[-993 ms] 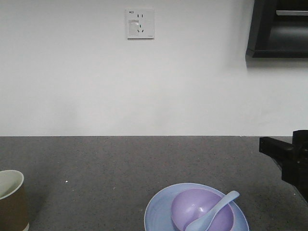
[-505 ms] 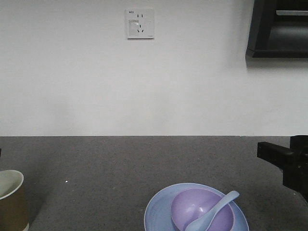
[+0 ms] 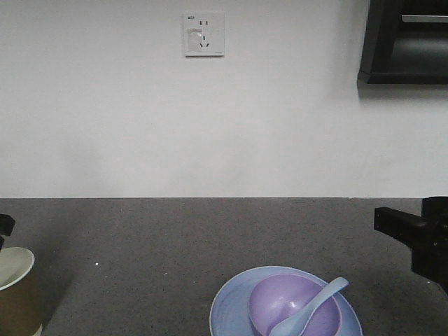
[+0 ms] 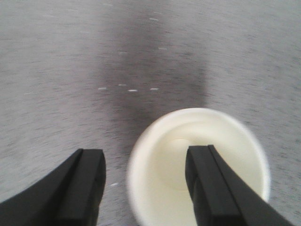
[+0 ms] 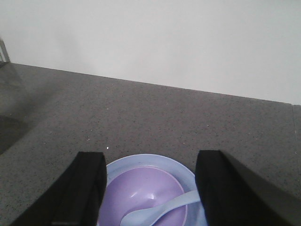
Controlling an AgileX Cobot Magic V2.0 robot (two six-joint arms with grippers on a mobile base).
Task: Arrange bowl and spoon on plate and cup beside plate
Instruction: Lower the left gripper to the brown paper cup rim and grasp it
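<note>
Dark speckled tabletop (image 3: 175, 238) below a white wall. My left end effector (image 4: 146, 181) is spread open, above the cup (image 4: 200, 165) rim, gripping nothing. I judge the cup light and crushable; grip its wall gently.

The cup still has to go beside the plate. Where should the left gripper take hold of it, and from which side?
Judging by its pose, grip the cup by its rim wall from above. It stands upright, mouth open, and the open left gripper is still above that wall, one finger over the opening.

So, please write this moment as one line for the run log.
left claw: open, above cup | right claw: open, empty | bowl on plate | spoon in bowl | cup apart from plate
</note>
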